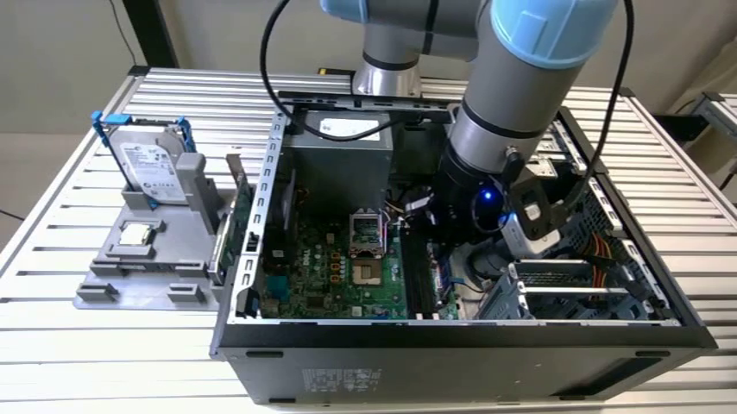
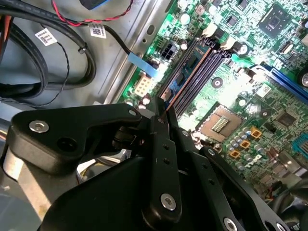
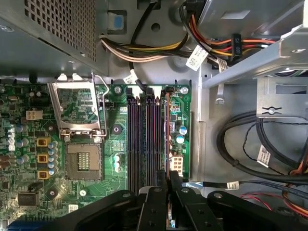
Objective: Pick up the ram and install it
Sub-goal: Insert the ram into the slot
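My arm (image 1: 507, 112) reaches steeply down into the open computer case (image 1: 461, 336). The gripper (image 3: 168, 180) (fingers pinched close) clamps the ram (image 3: 167, 144) edge-on, over the motherboard's memory slots (image 3: 142, 144).

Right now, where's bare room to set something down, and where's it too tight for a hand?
Free: slatted table on the exterior view's left, in front of the grey fixture; also the strip before the computer case. Crowded: inside the case, the arm and gripper sit over the memory slots, with cable bundles alongside.
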Available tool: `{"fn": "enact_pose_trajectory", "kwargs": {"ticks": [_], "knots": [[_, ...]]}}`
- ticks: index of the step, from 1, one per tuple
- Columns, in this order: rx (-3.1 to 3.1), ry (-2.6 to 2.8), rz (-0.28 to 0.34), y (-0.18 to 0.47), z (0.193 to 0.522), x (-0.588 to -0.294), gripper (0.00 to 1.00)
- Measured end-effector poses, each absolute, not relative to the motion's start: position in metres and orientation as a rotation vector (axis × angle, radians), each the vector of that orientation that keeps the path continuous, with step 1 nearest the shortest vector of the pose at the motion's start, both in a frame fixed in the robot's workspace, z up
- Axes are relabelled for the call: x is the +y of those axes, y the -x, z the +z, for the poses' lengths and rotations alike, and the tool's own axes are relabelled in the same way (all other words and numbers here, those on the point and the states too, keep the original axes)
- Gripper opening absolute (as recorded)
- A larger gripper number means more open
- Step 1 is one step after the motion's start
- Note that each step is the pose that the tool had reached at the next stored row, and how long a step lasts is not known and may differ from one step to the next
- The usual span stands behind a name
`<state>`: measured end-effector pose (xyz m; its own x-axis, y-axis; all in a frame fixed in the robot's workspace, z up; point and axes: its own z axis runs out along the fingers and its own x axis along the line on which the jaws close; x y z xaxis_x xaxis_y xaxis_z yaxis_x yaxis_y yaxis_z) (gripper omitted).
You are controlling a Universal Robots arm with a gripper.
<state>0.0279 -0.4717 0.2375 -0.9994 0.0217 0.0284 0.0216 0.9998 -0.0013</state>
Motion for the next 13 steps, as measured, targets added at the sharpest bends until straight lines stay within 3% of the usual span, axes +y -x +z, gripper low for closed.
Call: {"fn": "enact_pose_trajectory", "kwargs": {"ticks": [13], "knots": [[-3.113, 0.028, 0.001, -0.0248, 0.2290, -0.4728, 0.00]]}}
